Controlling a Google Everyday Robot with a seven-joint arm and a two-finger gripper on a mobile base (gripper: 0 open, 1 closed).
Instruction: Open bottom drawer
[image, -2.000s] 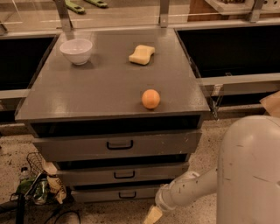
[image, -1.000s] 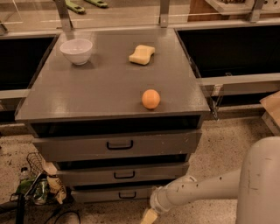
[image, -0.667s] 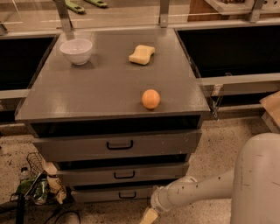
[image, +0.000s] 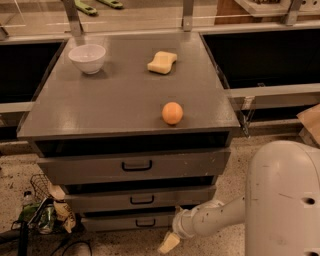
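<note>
The bottom drawer (image: 127, 221) is the lowest and thinnest of three grey fronts, with a small black loop handle (image: 145, 222). It looks shut, flush under the middle drawer (image: 140, 199). My white arm reaches in from the lower right. The gripper (image: 169, 243) hangs low near the floor, just right of and below the bottom drawer's handle, not touching it.
On the cabinet top (image: 115, 100) sit a white bowl (image: 87, 58), a yellow sponge (image: 162, 62) and an orange (image: 172, 113). The tall top drawer (image: 135, 165) is shut. A wire basket with trash (image: 42, 210) and cables lie on the floor at left.
The arm's big white body has shifted slightly at the right; the gripper has stayed low beside the bottom drawer. The drawers have not moved.
</note>
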